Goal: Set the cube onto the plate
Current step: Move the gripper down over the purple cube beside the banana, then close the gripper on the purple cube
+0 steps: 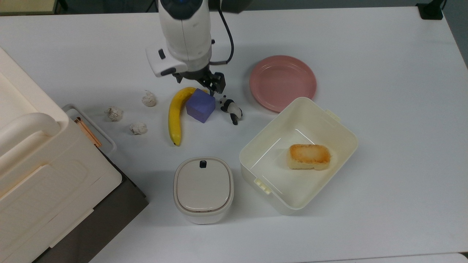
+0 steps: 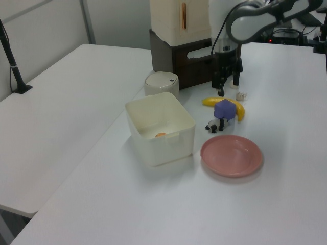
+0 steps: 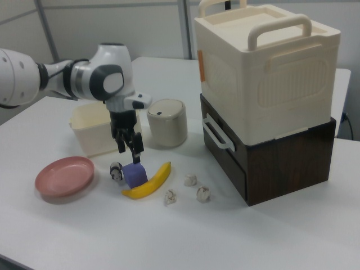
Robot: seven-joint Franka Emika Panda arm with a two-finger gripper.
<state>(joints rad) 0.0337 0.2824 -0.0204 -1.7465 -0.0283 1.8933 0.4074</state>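
We are hovering the end effector (image 3: 129,144), fingers spread and empty, above the purple cube (image 3: 134,174) mid-frame; centring before descending, clearing banana (image 3: 148,182) and toy panda (image 3: 116,171).

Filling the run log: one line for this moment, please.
phase: approach | gripper: open, above cube | cube: on table, touching banana | plate: empty

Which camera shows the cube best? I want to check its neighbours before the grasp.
The top view: the cube sits between banana and panda, open gripper nearby. The left and right views show it smaller, partly behind its neighbours.
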